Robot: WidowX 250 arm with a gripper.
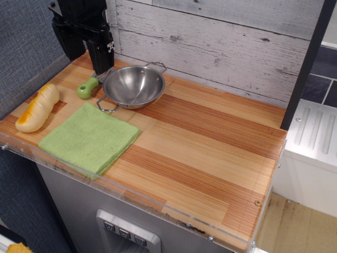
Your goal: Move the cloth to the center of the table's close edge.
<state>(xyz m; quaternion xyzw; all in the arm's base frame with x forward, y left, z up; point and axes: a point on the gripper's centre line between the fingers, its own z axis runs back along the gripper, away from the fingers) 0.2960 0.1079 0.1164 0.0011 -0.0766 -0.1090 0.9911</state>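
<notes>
The light green folded cloth [89, 138] lies flat at the left of the close edge of the striped wooden table [210, 150], one corner reaching the clear acrylic rim [138, 198]. My black gripper [100, 68] hangs at the back left corner, above the table and well behind the cloth. Its fingers point down just over a small green-handled utensil [87, 88]. The fingers stand apart, with a clear gap between them. Nothing visible is held.
A steel bowl [134, 85] with two wire handles stands behind the cloth, next to the utensil. A yellow bread-shaped toy [38, 107] lies at the left edge. A whitewashed plank wall runs along the back, and a white appliance [316, 138] stands right of the table.
</notes>
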